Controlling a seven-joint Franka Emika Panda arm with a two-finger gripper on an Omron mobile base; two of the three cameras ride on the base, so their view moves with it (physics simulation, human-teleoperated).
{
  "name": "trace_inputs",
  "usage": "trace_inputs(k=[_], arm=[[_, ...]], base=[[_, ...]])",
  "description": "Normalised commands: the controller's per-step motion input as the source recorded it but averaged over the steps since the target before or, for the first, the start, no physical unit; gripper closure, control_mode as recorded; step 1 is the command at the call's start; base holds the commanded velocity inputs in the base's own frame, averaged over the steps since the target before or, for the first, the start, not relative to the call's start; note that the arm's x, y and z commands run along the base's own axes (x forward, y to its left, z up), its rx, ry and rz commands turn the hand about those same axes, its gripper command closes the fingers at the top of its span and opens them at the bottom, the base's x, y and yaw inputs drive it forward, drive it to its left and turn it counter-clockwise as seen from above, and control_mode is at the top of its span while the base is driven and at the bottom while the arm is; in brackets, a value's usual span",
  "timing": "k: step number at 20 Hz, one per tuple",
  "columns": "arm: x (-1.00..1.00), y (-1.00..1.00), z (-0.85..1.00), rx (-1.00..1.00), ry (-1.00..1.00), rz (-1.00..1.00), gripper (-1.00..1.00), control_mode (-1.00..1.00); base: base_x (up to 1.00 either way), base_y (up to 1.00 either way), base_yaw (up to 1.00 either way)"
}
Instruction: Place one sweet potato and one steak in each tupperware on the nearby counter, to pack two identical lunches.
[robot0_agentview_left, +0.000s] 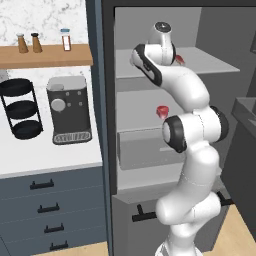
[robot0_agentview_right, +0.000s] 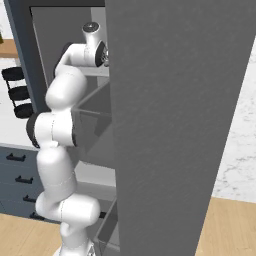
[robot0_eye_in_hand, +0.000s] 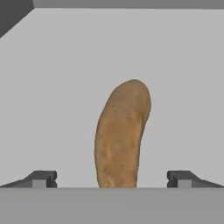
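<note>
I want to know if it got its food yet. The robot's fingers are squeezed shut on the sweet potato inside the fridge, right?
Not quite. In the hand view the gripper is open, its fingertips wide apart on either side of the sweet potato, not squeezing it. The potato lies on the grey fridge shelf.

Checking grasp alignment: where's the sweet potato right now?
In the hand view the sweet potato lies on a plain grey shelf surface, centred between the open gripper's two fingertips and extending away from the camera.
</note>
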Motion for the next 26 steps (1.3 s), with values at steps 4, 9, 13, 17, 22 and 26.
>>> trace_inputs(k=[4, 9, 13, 17, 22, 26], arm=[[0.58, 0.0, -0.22, 0.0, 0.01, 0.0, -1.0, -1.0], [0.42, 0.02, -0.4, 0.0, 0.0, 0.0, 1.0, -1.0], [0.02, 0.0, -0.54, 0.0, 0.0, 0.0, 1.0, -1.0], [0.0, 0.0, -0.42, 0.0, -0.04, 0.0, 1.0, -1.0], [-0.38, 0.03, -0.27, 0.0, -0.16, 0.0, 1.0, -1.0], [-0.89, 0.04, -0.33, 0.0, -0.25, 0.0, 1.0, -1.0]], base=[[0.0, 0.0, 0.0], [0.0, 0.0, 0.0], [0.0, 0.0, 0.0], [0.0, 0.0, 0.0], [0.0, 0.0, 0.0], [0.0, 0.0, 0.0]])
